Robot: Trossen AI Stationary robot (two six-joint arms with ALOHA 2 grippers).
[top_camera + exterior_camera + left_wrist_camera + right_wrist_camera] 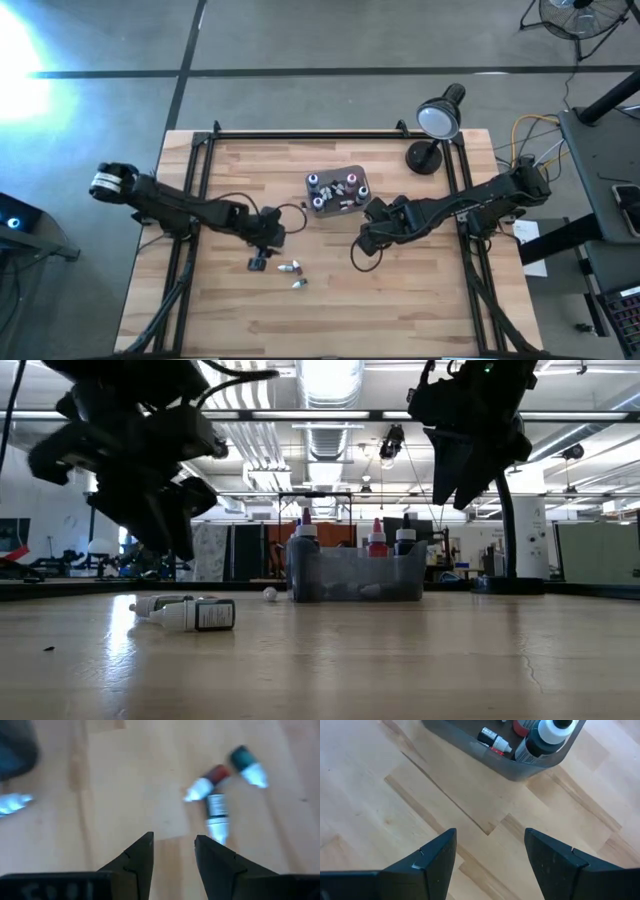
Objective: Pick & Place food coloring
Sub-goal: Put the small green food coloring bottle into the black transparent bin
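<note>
Bottles [290, 269] of food coloring lie loose on the table [400, 310], near the tub [337, 190], likely awaiting collection. Left gripper [262, 240] hovers beside them, open and empty; right gripper [372, 226] waits open beside the tub.

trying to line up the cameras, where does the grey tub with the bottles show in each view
High view: the grey tub sits at table centre, between the two arms, nearer the lamp side.
Low view: the tub stands mid-picture, bottles rising above its rim.
Left wrist view: not clearly in it; only a dark blur at a corner.
Right wrist view: the tub's corner lies ahead of the right pincer.
Shared landmark: the loose bottles on the wood.
</note>
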